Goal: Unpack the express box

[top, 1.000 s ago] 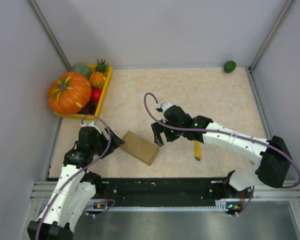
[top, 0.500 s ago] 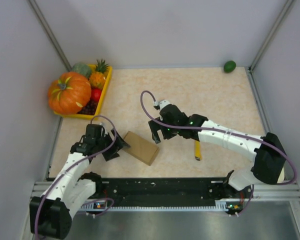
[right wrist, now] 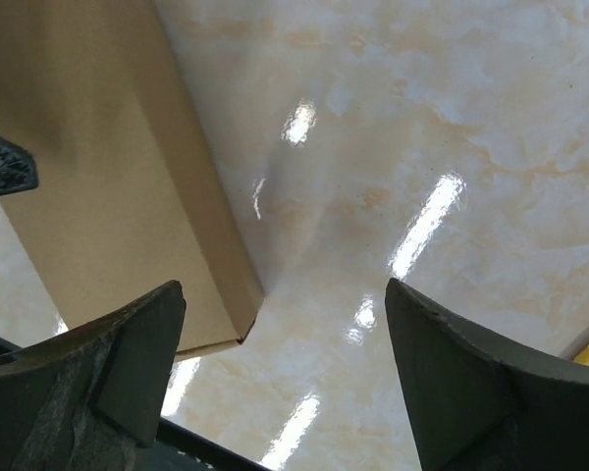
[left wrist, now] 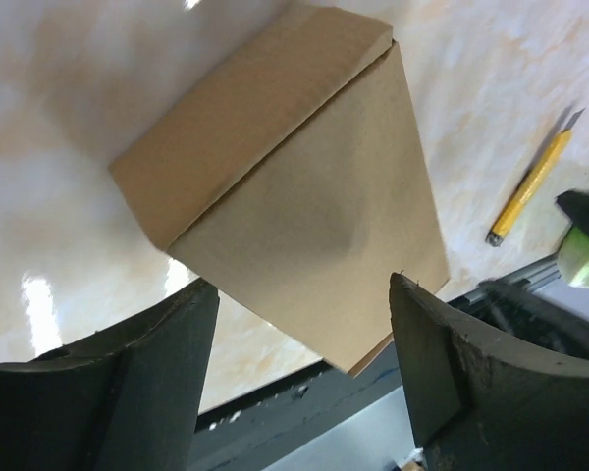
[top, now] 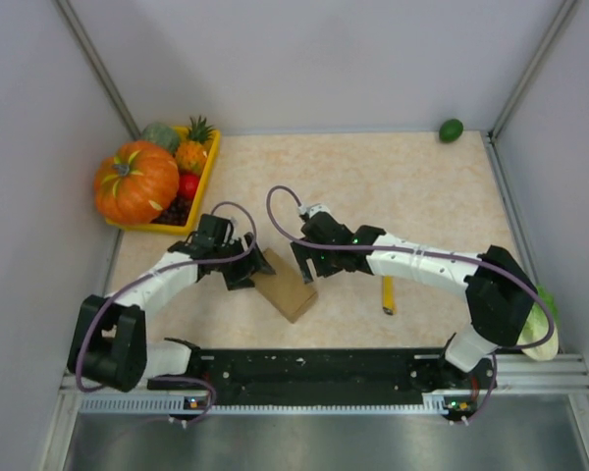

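The express box (top: 287, 291) is a closed brown cardboard box lying flat near the table's front edge. My left gripper (top: 251, 266) is open at its left end. In the left wrist view the box (left wrist: 285, 186) lies just beyond the open gripper (left wrist: 302, 287), and nothing is held. My right gripper (top: 305, 265) is open above the box's far right corner. In the right wrist view the box (right wrist: 108, 177) sits left of the gap of the open gripper (right wrist: 285, 292), with bare table under it. A yellow utility knife (top: 387, 294) lies to the right of the box.
A yellow fruit tray (top: 207, 183) with a pumpkin (top: 135, 183) and other fruit stands at the back left. A green fruit (top: 451, 130) lies at the back right corner. A pale green vegetable (top: 538, 316) sits by the right arm's base. Grey walls enclose the table.
My left arm has stretched forward and to the right, bringing its gripper up to the box's left end. My right gripper has come down a little.
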`<state>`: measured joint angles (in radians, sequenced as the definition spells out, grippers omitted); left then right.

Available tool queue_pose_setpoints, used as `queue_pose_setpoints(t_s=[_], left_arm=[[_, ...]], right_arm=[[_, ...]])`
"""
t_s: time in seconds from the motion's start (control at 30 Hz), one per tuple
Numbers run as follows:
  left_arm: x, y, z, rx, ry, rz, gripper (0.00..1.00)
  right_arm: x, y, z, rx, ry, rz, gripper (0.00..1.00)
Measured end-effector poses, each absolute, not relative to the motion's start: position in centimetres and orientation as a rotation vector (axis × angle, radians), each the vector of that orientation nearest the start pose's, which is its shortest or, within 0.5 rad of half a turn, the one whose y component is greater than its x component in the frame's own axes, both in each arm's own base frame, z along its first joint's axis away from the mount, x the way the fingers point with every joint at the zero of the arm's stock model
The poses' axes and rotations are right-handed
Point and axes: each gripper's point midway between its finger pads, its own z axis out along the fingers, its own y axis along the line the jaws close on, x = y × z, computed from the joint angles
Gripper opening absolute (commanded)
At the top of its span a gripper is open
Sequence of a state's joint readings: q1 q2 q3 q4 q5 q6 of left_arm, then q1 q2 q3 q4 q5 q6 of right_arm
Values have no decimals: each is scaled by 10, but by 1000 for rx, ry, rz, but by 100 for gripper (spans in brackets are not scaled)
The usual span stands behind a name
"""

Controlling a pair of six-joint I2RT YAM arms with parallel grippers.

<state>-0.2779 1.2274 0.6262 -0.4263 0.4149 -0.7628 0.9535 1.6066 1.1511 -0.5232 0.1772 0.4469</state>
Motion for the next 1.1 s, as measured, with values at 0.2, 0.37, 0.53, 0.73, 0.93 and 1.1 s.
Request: queue_pose_setpoints(t_s=[0.2,0.37,0.53,0.73,0.93,1.1], left_arm=[[270,-195,79,-321,2680,-884,71],[301,-218,71,-209,2679,-924,70],[311,-227,60,-146,2703,-926,73],[302,-214,64,-75,2699,-849,79],[277,-198,69,-71,2685,-800,80],[266,-197,67,-81,2707,-819,72]], right_arm=[[245,299,97,-461,2503,318,84],[261,268,99,-279,2513,297,81],[263,252,104,-202,2508,303,74],[263,256,106,-138,2515,351,71],[269,259,101,-51,2530,377,70],[266,270,90,-37,2553,449,70]])
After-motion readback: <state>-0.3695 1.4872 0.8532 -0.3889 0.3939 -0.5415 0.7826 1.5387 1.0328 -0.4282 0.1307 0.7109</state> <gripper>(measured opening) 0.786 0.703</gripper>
